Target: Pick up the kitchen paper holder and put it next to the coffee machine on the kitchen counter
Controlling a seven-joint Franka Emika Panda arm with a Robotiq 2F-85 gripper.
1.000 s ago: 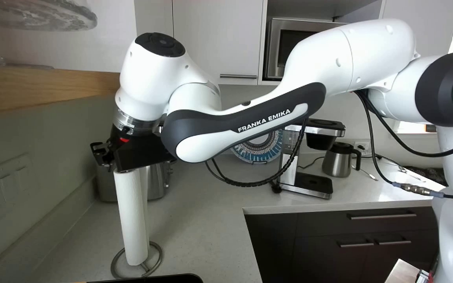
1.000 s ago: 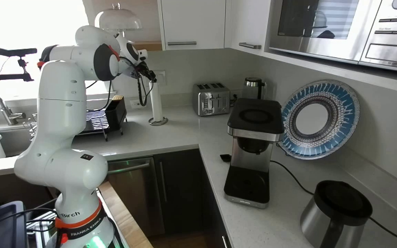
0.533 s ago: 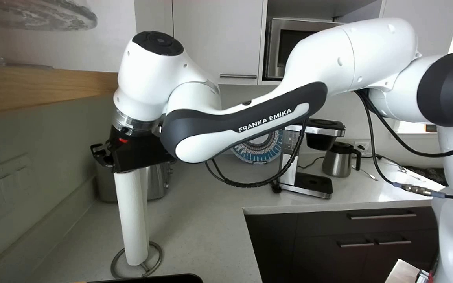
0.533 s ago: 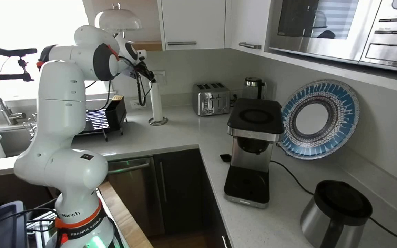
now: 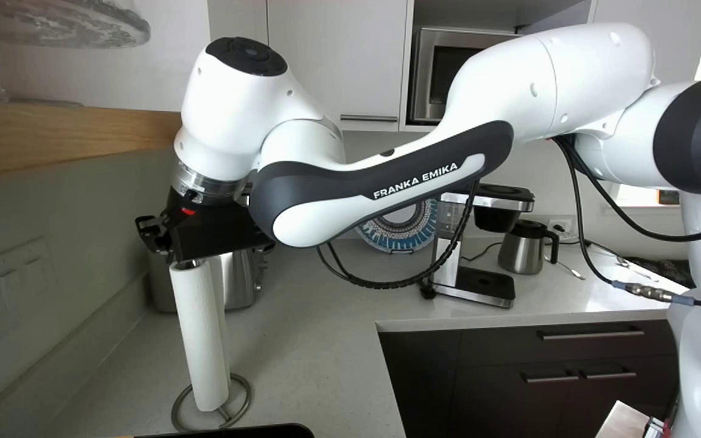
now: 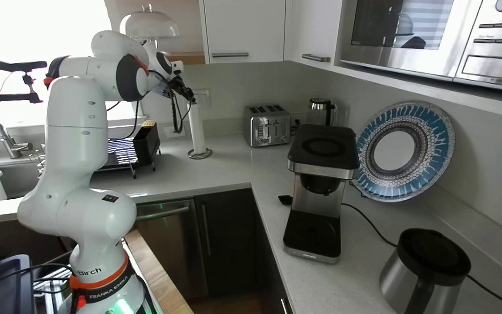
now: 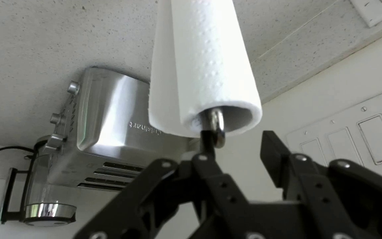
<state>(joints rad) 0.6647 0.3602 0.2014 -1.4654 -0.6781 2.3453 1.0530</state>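
The kitchen paper holder stands on the kitchen counter (image 5: 320, 371). Its white roll (image 5: 199, 340) leans slightly left in that exterior view, above a round metal base (image 6: 200, 154). In the wrist view the roll (image 7: 211, 63) shows its hollow end with the metal post tip (image 7: 218, 127) sticking out. My gripper (image 7: 238, 142) is open at the top of the roll. The post tip is close against the left finger (image 7: 207, 141), perhaps touching; a wide gap separates it from the right finger (image 7: 272, 159). The coffee machine (image 6: 323, 150) stands on the counter's other leg; it also shows in an exterior view (image 5: 481, 283).
A steel toaster (image 6: 267, 126) and a kettle (image 6: 320, 111) stand in the corner. A patterned plate (image 6: 429, 126) leans behind the coffee machine, and a steel carafe (image 6: 423, 272) stands near it. A dish rack (image 6: 146, 146) is beside the holder. A wooden shelf (image 5: 70, 137) overhangs.
My arm and gripper have risen slightly and shifted a little left in an exterior view. The roll's top has tipped slightly left, and the post tip now shows above it. The base has not moved.
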